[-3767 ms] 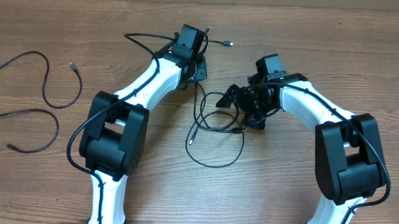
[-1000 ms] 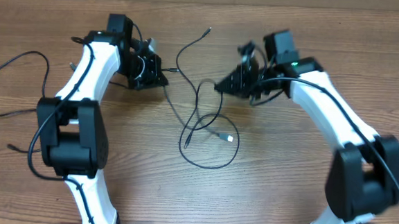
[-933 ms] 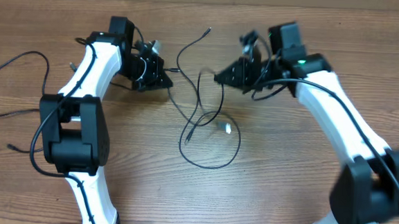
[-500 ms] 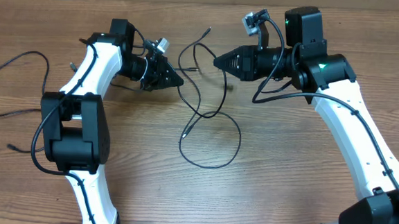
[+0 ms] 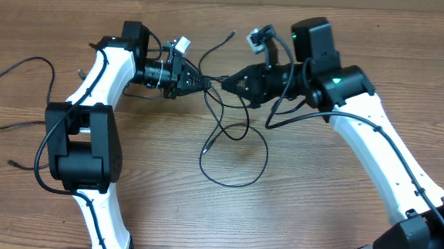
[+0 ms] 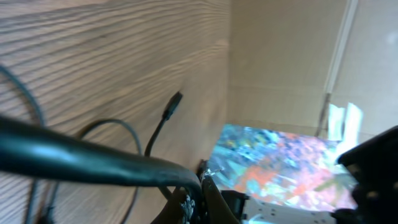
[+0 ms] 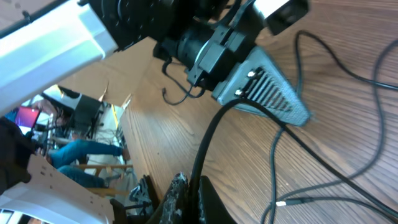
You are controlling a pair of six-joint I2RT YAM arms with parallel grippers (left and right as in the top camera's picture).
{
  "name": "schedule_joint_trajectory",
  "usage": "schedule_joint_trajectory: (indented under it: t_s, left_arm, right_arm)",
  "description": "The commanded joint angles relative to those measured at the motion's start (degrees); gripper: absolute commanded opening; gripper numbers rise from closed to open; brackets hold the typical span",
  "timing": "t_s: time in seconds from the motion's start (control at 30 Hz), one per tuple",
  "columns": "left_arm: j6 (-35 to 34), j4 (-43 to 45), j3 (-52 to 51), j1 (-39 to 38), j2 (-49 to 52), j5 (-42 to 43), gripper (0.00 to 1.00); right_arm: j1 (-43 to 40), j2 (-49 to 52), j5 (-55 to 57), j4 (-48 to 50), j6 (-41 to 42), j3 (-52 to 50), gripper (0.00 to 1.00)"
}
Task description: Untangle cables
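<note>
Thin black cables (image 5: 265, 160) lie tangled in loops on the wooden table between my two arms. One plug end (image 5: 231, 34) points toward the back. My left gripper (image 5: 202, 83) is shut on a cable strand (image 6: 93, 163), which runs from the tangle to its jaws (image 6: 200, 202). My right gripper (image 5: 227, 84) is shut on a cable (image 7: 208, 143) that rises from its jaws (image 7: 186, 200) toward the left gripper (image 7: 301, 115). The two gripper tips nearly meet above the tangle. A plug (image 6: 173, 102) lies flat on the wood.
A separate loose black cable (image 5: 27, 61) lies on the far left of the table. A silver-tipped plug (image 7: 283, 203) rests on the wood near the right gripper. A cardboard wall runs along the table's back edge.
Both grippers have moved toward each other until their tips almost touch. The right arm swung left and rose, lifting its cable; the silver plug left its spot by the loops.
</note>
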Motion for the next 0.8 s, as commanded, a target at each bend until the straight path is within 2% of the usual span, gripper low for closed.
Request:
schedule_joint_trajectory:
  t_s: [0.0,0.13,0.27,0.37,0.53,0.77]
  left_arm:
    - [1.7,-0.2,0.6,0.5,0.3,7.6,0.04]
    - [1.7,-0.2,0.6,0.7,0.3,10.3,0.05]
    - [1.7,-0.3,0.6,1.2,0.3,10.2,0.25]
    - [1.7,-0.3,0.6,1.2,0.3,9.7,0.35]
    - [0.3,-1.9,0.6,0.1,0.3,0.1,0.50]
    - [-2.9,-5.7,0.6,-0.9,0.3,-10.5,0.51]
  right_arm:
    - [2.1,2.3,2.2,0.3,-0.6,-0.3,0.04]
    - [2.6,4.2,6.2,-0.8,-0.2,-0.3,0.04]
    - [2.6,6.2,6.4,-1.4,0.1,-0.3,0.04]
    - [3.0,8.0,6.4,-1.4,0.2,-0.3,0.04]
    - [3.2,10.5,6.5,-0.9,0.2,-0.3,0.04]
    - [3.2,11.6,12.4,-0.9,2.1,-0.3,0.04]
